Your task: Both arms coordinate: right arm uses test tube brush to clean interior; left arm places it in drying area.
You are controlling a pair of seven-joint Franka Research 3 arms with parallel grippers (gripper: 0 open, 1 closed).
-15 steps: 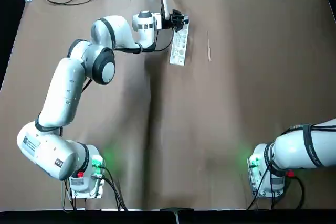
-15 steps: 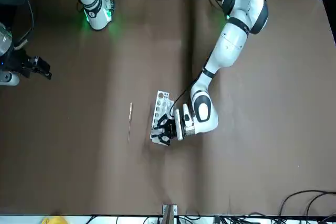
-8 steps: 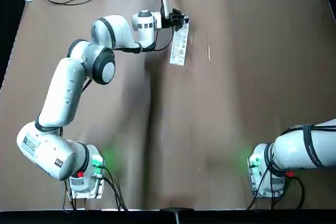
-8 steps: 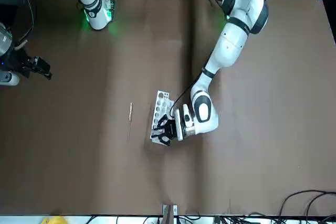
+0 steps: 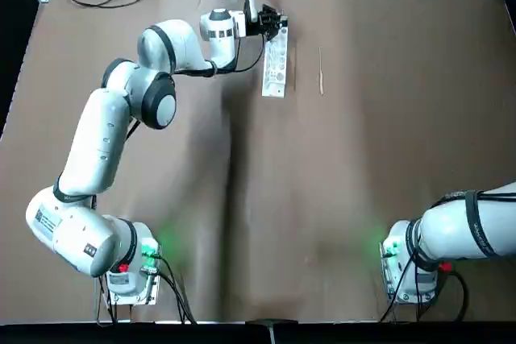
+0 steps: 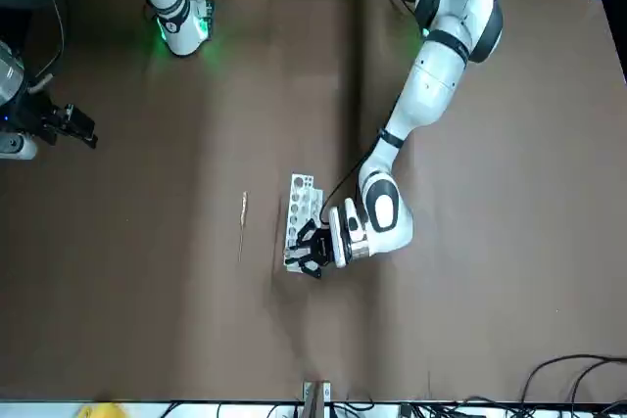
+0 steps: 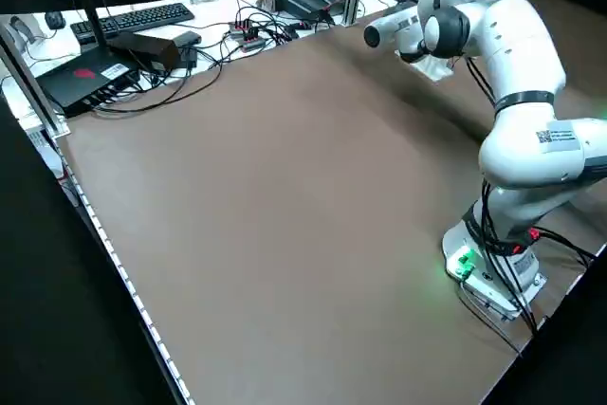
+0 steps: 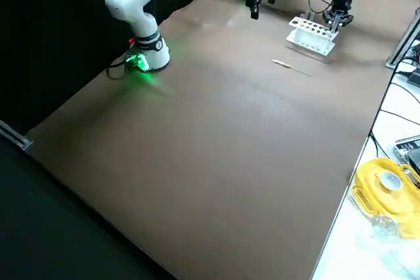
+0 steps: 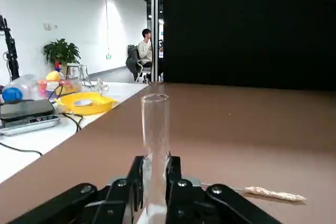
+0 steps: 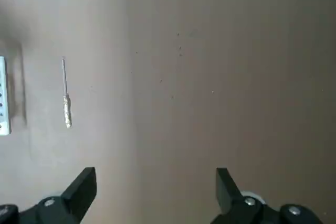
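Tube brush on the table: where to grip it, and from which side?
I'd take the thin pale brush with the fluffy bristled end by its bare, straight shaft, clear of the bristles. It lies flat, so come from straight above, the black right end effector closing across the shaft. The white perforated rack hangs in the air beside it, so probably approach from the side away from that.

brush point(image 8: 289, 67): pale tan | rack point(image 8: 314, 35): white | tabletop point(image 8: 216, 136): brown

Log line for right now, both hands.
left hand: shut on test tube, at rack | right hand: open, idle over table | test tube brush: lying on table
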